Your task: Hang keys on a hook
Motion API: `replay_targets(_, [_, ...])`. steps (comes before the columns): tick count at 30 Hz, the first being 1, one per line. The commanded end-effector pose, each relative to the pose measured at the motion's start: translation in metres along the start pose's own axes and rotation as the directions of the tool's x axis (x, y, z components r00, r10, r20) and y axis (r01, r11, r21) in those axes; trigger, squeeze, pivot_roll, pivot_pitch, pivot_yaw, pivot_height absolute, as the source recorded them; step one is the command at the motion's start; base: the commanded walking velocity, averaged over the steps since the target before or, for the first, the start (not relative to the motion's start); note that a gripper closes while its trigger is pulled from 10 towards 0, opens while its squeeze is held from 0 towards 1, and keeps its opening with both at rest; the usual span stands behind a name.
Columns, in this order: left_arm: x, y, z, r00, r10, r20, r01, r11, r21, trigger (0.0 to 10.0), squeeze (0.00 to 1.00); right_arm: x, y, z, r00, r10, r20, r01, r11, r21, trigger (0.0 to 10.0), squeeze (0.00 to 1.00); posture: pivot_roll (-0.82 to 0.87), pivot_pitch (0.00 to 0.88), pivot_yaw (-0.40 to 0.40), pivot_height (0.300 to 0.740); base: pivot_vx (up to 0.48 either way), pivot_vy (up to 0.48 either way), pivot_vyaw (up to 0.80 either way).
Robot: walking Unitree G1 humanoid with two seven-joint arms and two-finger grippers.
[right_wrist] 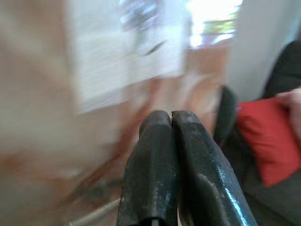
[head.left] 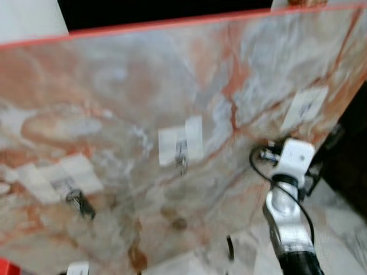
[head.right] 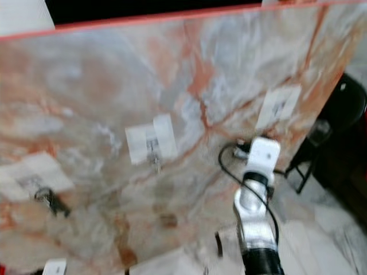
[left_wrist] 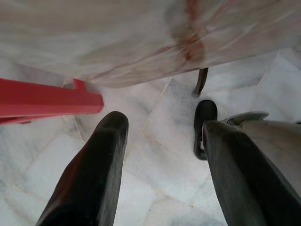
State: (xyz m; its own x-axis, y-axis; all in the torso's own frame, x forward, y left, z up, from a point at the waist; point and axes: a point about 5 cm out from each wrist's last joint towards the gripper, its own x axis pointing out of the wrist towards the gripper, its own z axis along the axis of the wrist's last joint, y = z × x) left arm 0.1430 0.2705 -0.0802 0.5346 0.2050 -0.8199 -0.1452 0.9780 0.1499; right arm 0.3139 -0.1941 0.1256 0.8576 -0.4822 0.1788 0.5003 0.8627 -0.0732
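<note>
A tall marble board (head.left: pixel 114 86) carries three hooks, each under a white tape patch. A dark bunch that looks like keys (head.left: pixel 80 203) hangs at the left hook (head.left: pixel 64 184). A small silver key hangs at the middle hook (head.left: pixel 182 150), and the right hook (head.left: pixel 304 107) is bare. My right arm (head.left: pixel 292 166) is raised, its wrist close to the board just below the right hook. In the right wrist view my right gripper (right_wrist: pixel 170 116) is shut with nothing seen between its fingers, and a blurred tape patch (right_wrist: pixel 127 52) lies ahead. My left gripper (left_wrist: pixel 162 127) hangs open over the floor.
A red bar (left_wrist: pixel 47 101) and a black leg (left_wrist: pixel 201 81) stand at the board's foot on the pale tiled floor (left_wrist: pixel 155 179). A dark chair (head.right: pixel 344 109) stands right of the board. A person's hand (right_wrist: pixel 290 101) rests by a red cushion (right_wrist: pixel 268 141).
</note>
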Motion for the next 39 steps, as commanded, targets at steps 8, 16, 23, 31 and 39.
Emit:
replay_targets(8, [-0.001,-0.001,-0.006,1.0,-0.004,-0.029,0.004,1.0,0.003,10.0,0.0,0.011,-0.003,0.036,0.986,-0.049,0.163,0.052,0.999,-0.015,10.0,0.0,0.03,0.0,-0.017,0.74,0.0,0.0,0.0])
replay_targets(16, [-0.001,0.0,-0.006,1.0,-0.003,-0.028,0.004,1.0,0.008,10.0,0.0,0.021,0.003,0.046,0.981,-0.038,0.19,0.048,0.998,-0.046,10.0,0.0,0.03,0.0,-0.012,0.74,0.0,0.0,0.0])
replay_targets(23, [-0.001,0.0,-0.006,1.0,-0.003,-0.026,0.003,1.0,0.005,10.0,0.0,0.026,0.003,0.039,0.99,-0.03,0.138,0.043,0.995,-0.089,10.0,0.0,0.03,0.0,-0.014,0.74,0.0,0.0,0.0])
replay_targets(31, [-0.001,0.0,-0.006,1.0,0.0,-0.027,0.0,1.0,0.002,10.0,0.0,0.032,0.006,0.037,0.994,-0.006,0.113,0.02,0.992,-0.121,10.0,0.0,0.03,0.0,-0.014,0.74,0.0,0.0,0.0])
replay_targets(39, [-0.001,0.0,-0.005,1.0,0.003,-0.024,-0.003,1.0,-0.001,10.0,0.0,0.039,0.01,0.038,0.993,0.048,0.106,-0.032,0.989,-0.146,10.0,0.0,0.03,0.0,-0.012,0.74,0.0,0.0,0.0])
